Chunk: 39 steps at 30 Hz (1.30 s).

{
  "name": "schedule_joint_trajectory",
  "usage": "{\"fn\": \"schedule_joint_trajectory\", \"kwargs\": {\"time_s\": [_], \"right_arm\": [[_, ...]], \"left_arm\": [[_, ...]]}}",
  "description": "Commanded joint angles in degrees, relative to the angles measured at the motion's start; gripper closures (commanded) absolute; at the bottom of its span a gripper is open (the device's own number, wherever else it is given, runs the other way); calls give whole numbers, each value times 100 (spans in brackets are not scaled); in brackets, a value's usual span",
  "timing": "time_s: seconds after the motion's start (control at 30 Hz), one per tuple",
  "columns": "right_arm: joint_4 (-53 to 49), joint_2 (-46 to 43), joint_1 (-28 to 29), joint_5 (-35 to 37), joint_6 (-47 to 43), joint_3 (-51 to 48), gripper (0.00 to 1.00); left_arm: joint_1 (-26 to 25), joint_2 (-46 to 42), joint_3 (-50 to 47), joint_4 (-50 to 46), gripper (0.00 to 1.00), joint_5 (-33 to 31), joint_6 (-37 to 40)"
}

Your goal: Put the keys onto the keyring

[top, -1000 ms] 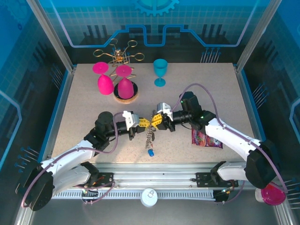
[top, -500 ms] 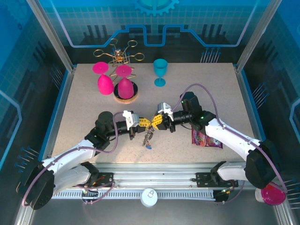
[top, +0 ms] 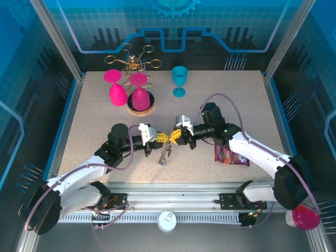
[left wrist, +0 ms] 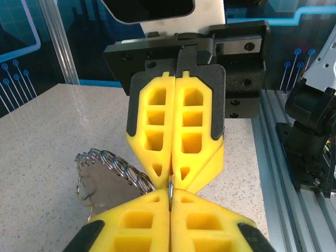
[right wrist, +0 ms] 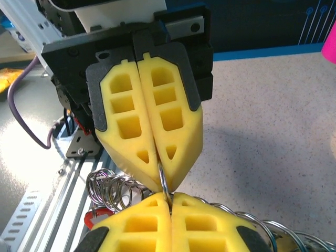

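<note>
Jaws left and right are closed tip to tip, pinching the keyring (top: 165, 153).

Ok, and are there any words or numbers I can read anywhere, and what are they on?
No word or number here can be read.
The colourful packet: it has printing, but it is too small and blurred to read.
The back wall: a gear drawing and lines, no letters.
</note>
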Motion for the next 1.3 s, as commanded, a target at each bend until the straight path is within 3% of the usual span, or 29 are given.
{"fn": "schedule_joint_trajectory", "kwargs": {"time_s": [0.0,0.2,0.3,0.37,0.43,0.5,0.6,0.83,1.27], "right_arm": [[-983,44,185,139,-667,631,100],[-2528,473,638,961,-1535,1506,100],[-2677,567,707,1026,-1624,1760,100],[-2542,541,710,1033,-1530,1764,100],[-2211,406,617,1034,-1252,1577,100],[-1658,173,435,946,-876,1217,80],[-930,-276,237,1058,-429,565,69],[-149,-817,276,1282,36,-337,67],[259,-468,439,1744,82,-432,67]], "left_arm": [[-13,-131,508,-1394,90,-264,826],[-37,16,1084,-2696,91,-439,1561],[-53,120,1243,-3020,100,-387,1790],[-57,120,1255,-3015,100,-354,1811],[-49,11,1130,-2720,100,-331,1692],[-44,-127,897,-2203,100,-363,1416],[-31,-281,613,-1554,100,-439,987],[-31,-342,325,-691,100,-510,402],[-4,-333,251,-415,100,-369,222]]}}
